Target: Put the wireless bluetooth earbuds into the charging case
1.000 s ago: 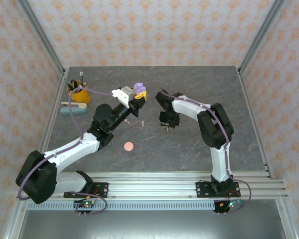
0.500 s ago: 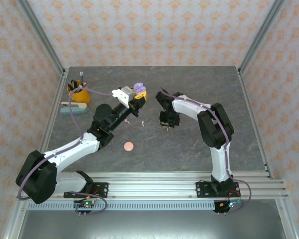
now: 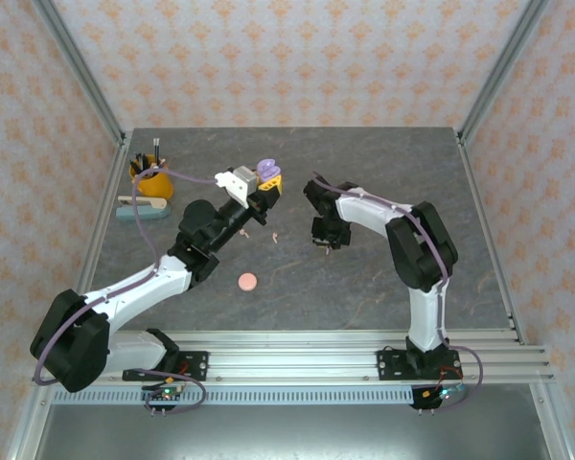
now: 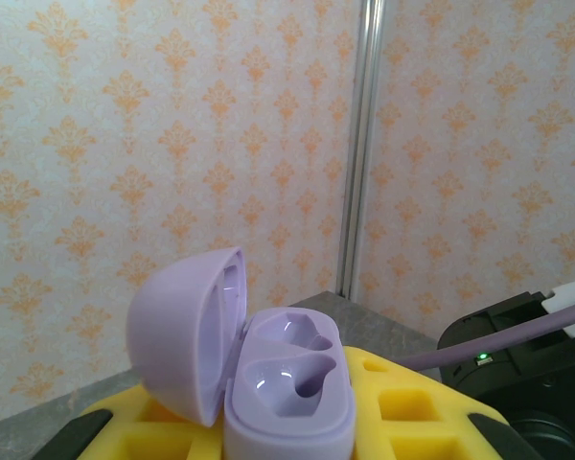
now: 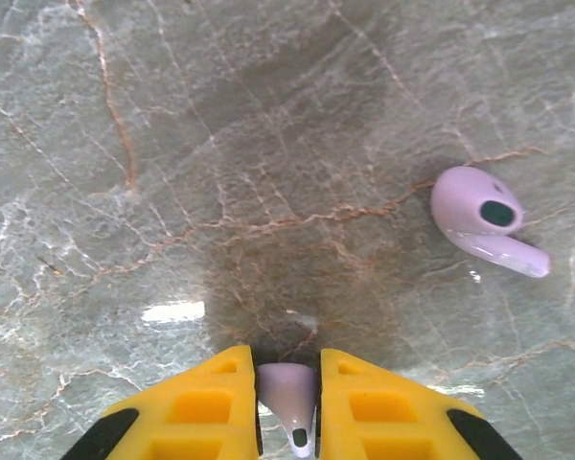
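My left gripper [image 3: 266, 184] is shut on the base of a lilac charging case [image 4: 287, 383], which it holds up above the table at the back centre. The case's lid [image 4: 187, 331] stands open and both wells are empty. My right gripper [image 5: 287, 383] hangs low over the marble table and is shut on a lilac earbud [image 5: 288, 395], whose stem points toward the camera. A second lilac earbud [image 5: 484, 222] lies on the table to the right of the fingers. In the top view the right gripper [image 3: 324, 240] is right of the case [image 3: 265, 171].
A pink round case [image 3: 247, 281] lies on the table in front of the left arm. A small pale pink earbud [image 3: 275, 236] lies between the arms. A yellow pen cup [image 3: 150, 179] and a teal object [image 3: 139, 209] stand at the back left.
The right gripper's jaws have narrowed onto the lilac earbud, and the right arm has shifted slightly to the right. The left arm and case have not moved.
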Action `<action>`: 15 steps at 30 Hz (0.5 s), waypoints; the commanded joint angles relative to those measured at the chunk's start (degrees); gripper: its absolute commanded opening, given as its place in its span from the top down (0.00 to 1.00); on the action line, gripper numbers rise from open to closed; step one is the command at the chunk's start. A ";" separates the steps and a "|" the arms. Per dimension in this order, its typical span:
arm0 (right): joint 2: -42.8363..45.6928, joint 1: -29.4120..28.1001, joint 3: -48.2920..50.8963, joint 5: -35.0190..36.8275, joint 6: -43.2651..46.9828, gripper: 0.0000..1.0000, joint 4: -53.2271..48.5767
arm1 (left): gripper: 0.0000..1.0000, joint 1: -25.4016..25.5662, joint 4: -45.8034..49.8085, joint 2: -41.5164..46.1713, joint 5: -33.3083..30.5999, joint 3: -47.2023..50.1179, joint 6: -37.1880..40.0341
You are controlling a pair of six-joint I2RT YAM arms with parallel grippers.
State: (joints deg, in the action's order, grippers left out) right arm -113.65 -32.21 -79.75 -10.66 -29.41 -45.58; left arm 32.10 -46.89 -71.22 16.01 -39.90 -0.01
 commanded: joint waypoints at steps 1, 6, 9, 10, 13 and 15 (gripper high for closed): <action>3.52 0.21 1.41 2.92 -0.65 0.82 1.15 | 1.00 -0.54 -0.92 0.38 -0.38 -0.53 0.11; 6.66 0.21 3.81 3.86 -0.94 0.82 3.77 | 1.00 -0.51 -0.59 0.38 -0.54 -0.79 0.16; 9.61 0.21 5.58 4.49 -1.32 0.82 5.73 | 1.00 -0.53 -0.18 0.39 -0.86 -1.13 0.04; 10.86 0.21 6.10 4.80 -1.27 0.82 6.33 | 1.00 -0.51 0.24 0.46 -0.91 -1.44 0.04; 14.75 0.20 7.20 5.83 -1.25 0.82 7.32 | 1.00 -0.56 1.74 0.25 -0.75 -2.76 0.51; 17.63 0.21 7.74 6.70 -0.90 0.82 7.94 | 1.00 -0.62 2.88 -0.12 -0.44 -3.79 0.88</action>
State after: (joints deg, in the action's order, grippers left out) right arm -100.73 -32.21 -72.79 -7.40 -29.98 -39.77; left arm 32.10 -45.10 -71.29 15.99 -40.58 0.01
